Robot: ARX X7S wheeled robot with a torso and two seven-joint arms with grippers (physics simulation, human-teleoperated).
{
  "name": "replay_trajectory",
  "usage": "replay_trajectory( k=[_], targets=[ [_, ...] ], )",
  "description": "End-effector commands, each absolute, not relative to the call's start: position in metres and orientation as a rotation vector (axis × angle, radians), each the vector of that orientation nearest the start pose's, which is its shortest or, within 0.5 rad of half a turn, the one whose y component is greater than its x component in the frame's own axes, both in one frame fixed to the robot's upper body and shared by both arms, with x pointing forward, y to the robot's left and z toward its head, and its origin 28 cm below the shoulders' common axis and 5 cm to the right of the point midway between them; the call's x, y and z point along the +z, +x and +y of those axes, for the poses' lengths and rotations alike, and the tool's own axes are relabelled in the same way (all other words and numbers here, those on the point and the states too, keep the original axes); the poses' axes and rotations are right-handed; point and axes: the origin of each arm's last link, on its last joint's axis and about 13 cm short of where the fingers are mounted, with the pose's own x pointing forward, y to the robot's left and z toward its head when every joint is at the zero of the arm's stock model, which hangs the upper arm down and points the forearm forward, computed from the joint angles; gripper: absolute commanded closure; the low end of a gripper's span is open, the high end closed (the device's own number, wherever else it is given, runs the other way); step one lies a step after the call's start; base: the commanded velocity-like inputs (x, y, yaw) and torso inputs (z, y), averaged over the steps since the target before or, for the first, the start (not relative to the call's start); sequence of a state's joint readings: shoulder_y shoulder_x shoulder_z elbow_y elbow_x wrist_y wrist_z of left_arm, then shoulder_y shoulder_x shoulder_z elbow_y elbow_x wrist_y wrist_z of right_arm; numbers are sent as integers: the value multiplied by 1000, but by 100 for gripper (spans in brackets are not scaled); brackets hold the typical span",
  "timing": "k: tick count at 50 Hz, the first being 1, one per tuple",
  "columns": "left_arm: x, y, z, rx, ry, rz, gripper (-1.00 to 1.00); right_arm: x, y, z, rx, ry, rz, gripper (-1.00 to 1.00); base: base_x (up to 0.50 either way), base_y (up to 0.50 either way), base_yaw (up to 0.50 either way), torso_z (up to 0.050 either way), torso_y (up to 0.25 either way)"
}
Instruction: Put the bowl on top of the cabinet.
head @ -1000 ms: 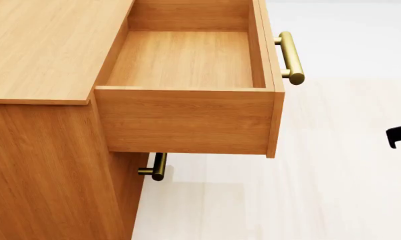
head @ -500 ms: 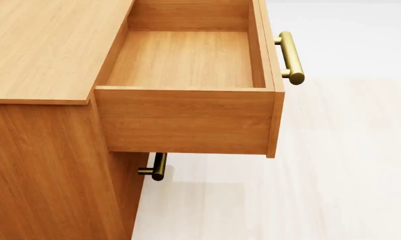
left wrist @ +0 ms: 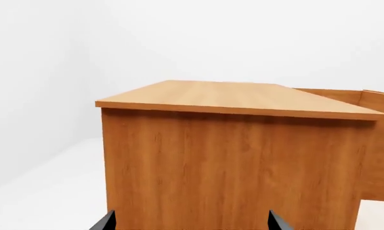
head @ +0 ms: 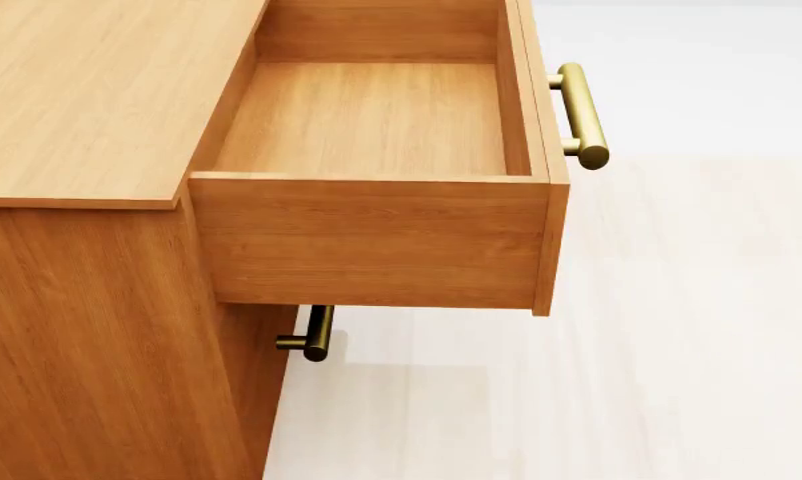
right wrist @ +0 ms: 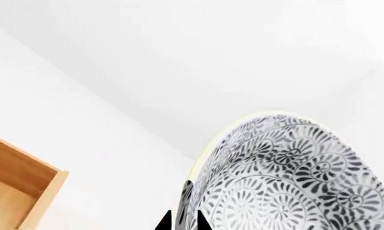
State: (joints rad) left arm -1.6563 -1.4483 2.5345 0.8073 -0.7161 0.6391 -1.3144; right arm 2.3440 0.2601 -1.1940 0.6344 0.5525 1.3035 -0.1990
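Observation:
The bowl (right wrist: 288,177), white with a dense dark floral pattern and a pale rim, takes up the lower right of the right wrist view. My right gripper (right wrist: 182,223) is shut on its rim, one fingertip on each side of the wall. The cabinet (head: 94,90) shows its flat orange-brown top at the head view's left; neither gripper nor the bowl appears in that view. In the left wrist view the cabinet (left wrist: 230,163) stands close ahead, side panel and top visible. My left gripper (left wrist: 190,224) is open, its two fingertips wide apart with nothing between them.
The top drawer (head: 374,240) is pulled far out and holds nothing; its brass handle (head: 581,115) juts to the right. A lower handle (head: 314,335) shows beneath it. Pale floor (head: 668,350) lies right of the cabinet. A drawer corner (right wrist: 19,182) shows in the right wrist view.
A dark part of the right arm at the head view's right edge one second ago has left that view. The cabinet and drawer have not moved.

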Motion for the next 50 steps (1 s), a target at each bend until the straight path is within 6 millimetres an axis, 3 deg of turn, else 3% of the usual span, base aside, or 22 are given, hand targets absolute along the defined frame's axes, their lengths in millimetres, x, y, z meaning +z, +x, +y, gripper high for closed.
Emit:
replay_trajectory(
  k=[1, 7, 19, 33, 41, 50],
  targets=[
    [177, 111, 273, 118, 10, -126, -100, 562, 284, -62, -22, -848, -31, 100, 0, 0, 0, 0, 0],
    [180, 114, 274, 120, 29, -125, -100, 558, 279, -43, 57, -863, -81, 100, 0, 0, 0, 0, 0],
    [183, 117, 271, 107, 64, -114, -100, 559, 273, -29, 205, -857, -140, 100, 0, 0, 0, 0, 0],
    [183, 120, 270, 84, 70, -106, -100, 537, 284, -6, 327, -902, -124, 100, 0, 0, 0, 0, 1],
    [180, 120, 268, 75, 68, -102, -100, 514, 292, 7, 373, -974, -76, 100, 0, 0, 0, 0, 0],
    [176, 122, 269, 70, 64, -91, -100, 499, 291, 19, 443, -1027, -70, 100, 0, 0, 0, 0, 1]
  ],
)
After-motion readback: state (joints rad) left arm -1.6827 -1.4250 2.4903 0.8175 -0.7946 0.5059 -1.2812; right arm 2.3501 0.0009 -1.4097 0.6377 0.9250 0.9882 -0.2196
